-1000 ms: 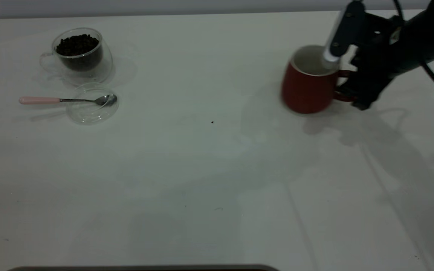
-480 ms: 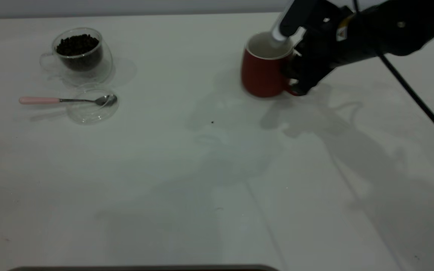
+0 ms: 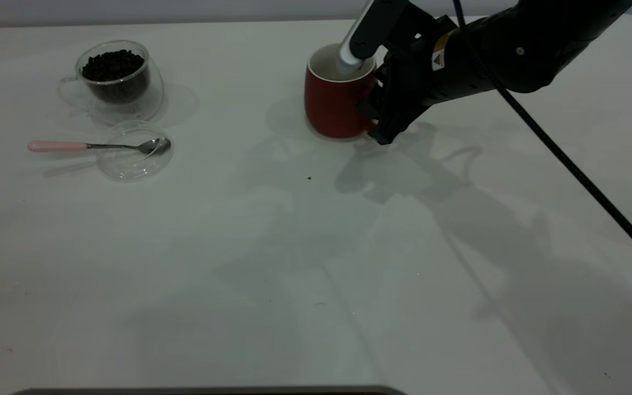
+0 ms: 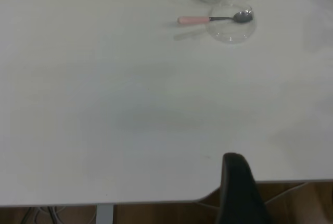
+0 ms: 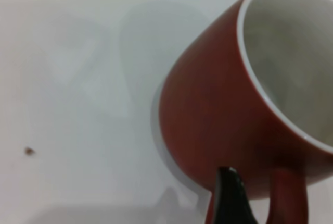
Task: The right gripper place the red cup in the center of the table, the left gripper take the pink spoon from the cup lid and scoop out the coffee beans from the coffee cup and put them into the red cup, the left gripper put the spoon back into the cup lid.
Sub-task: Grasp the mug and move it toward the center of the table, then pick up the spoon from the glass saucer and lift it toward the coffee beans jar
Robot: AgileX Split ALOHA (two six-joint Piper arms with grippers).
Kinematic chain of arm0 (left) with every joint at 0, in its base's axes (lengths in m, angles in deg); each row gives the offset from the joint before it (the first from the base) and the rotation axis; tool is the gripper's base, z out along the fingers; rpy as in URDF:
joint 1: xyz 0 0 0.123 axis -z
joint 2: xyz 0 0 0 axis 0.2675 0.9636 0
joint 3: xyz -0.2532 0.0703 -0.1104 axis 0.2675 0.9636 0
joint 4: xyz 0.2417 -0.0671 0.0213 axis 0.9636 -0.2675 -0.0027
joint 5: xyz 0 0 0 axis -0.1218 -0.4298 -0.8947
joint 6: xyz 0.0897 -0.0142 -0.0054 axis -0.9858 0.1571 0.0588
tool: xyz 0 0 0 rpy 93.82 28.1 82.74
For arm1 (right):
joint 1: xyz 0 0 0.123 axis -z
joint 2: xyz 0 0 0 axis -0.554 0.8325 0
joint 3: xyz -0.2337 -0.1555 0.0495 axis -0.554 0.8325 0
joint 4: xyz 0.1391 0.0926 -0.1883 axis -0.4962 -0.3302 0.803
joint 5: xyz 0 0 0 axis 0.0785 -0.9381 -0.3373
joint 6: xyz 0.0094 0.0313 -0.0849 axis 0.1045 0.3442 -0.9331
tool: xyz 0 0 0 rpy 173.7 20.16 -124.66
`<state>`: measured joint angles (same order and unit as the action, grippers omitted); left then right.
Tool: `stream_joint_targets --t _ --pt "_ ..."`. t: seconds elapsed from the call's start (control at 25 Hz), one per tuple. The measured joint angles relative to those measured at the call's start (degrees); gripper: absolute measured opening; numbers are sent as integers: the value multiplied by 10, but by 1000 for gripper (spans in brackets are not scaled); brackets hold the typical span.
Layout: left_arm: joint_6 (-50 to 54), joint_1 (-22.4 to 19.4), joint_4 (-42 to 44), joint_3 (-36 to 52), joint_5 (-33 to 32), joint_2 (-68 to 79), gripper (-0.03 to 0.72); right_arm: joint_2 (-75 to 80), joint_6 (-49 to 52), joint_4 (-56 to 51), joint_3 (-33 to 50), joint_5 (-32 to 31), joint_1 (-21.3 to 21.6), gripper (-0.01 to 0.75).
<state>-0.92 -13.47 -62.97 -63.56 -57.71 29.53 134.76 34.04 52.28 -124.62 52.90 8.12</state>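
Note:
The red cup [image 3: 333, 104] stands upright at the back middle of the table [image 3: 294, 247], its white inside empty. My right gripper [image 3: 373, 118] is shut on its handle from the right side; the right wrist view shows the red cup [image 5: 229, 114] close up with one black finger beside the handle [image 5: 286, 193]. At the far left the coffee cup [image 3: 118, 77] holds coffee beans [image 3: 112, 65]. In front of it the pink spoon [image 3: 91, 146] rests with its bowl in the cup lid [image 3: 135, 156]. My left gripper [image 4: 237, 182] hangs over the table's edge, far from the spoon [image 4: 213, 19].
A black cable [image 3: 568, 159] runs from the right arm down across the table's right side. A small dark speck [image 3: 309, 178] lies in front of the red cup. The table's edge [image 4: 156, 203] passes under the left gripper.
My right gripper has carried the red cup leftward, from the right side of the table to its back middle. The spoon, lid and coffee cup have not moved.

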Motion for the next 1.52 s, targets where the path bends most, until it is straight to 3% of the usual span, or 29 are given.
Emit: stream_joint_targets --t 0.64,0.8,1.0,1.16,1.24,1.4,1.52 --pt "0 0 0 0 0 0 480 -1 99 64 -3 29 -19 492" --pt "1 0 0 0 0 0 480 -23 125 76 -3 -4 -12 492" --pt "1 0 0 0 0 0 480 -106 234 77 13 -58 -9 492" --pt "1 0 0 0 0 0 480 -200 351 81 53 -135 -9 492" --pt "2 0 0 0 0 0 480 -266 395 94 83 -206 -9 492" --pt "2 0 0 0 0 0 480 -411 427 98 139 -364 -9 492" --pt "2 0 0 0 0 0 480 -513 435 45 181 -434 -8 490"
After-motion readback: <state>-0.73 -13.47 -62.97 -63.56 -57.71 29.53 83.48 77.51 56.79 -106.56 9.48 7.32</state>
